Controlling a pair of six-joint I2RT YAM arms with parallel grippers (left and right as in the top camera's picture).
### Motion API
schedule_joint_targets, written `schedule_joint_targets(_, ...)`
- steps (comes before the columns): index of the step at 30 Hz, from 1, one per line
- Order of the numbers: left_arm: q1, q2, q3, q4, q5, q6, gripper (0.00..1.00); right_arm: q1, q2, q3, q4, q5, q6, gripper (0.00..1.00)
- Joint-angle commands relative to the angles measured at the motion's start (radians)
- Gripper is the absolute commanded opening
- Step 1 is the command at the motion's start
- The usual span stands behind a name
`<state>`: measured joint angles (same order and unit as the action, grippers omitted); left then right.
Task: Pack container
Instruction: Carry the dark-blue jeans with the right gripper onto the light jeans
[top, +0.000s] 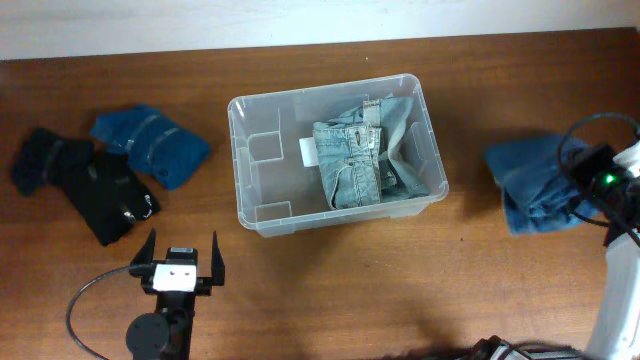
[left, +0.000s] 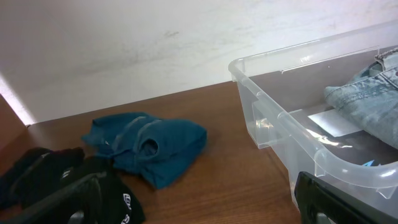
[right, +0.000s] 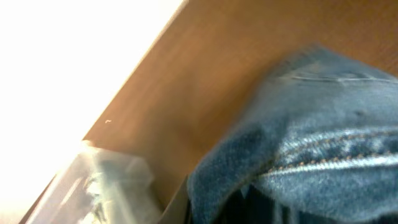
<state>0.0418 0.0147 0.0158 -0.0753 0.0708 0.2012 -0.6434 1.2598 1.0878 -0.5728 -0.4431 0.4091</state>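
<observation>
Overhead: large clear rectangular plastic bin (top: 243, 190) mid-bench toward the far edge, pale folded jeans (top: 355, 160) inside; left gripper (top: 180, 255) spread wide near the front edge, right gripper (top: 590, 180) at a blue denim garment (top: 530, 185) by the right edge. Left wrist: folded teal garment (left: 149, 146) and black garment (left: 56, 180) near the bin. Right wrist: blurred denim up close, claw state impossible to tell.

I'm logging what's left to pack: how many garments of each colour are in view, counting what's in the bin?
Light-wash jeans, inside the container: 1
Mid-blue jeans, right of it: 1
Teal-blue garment, left: 1
Black garment, left (may be more than one piece): 1
Total: 4
</observation>
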Motion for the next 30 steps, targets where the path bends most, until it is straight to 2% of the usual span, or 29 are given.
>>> schedule_joint_targets(1, 0.007, -0.008, -0.006, -0.001, -0.011, -0.009, 0.99, 0.071, -0.079, 0.149, -0.039, -0.040, -0.061, 0.04)
schedule_joint_targets(9, 0.007, -0.008, -0.006, -0.001, -0.011, -0.009, 0.99, 0.283, -0.090, 0.288, -0.062, -0.014, 0.011, 0.04)
schedule_joint_targets(24, 0.007, -0.008, -0.006, -0.001, -0.011, -0.008, 0.99, 0.630, -0.074, 0.556, -0.014, 0.247, 0.137, 0.04)
schedule_joint_targets(30, 0.007, -0.008, -0.006, -0.001, -0.011, -0.009, 0.99, 0.844, -0.019, 0.556, 0.030, 0.539, 0.259, 0.04)
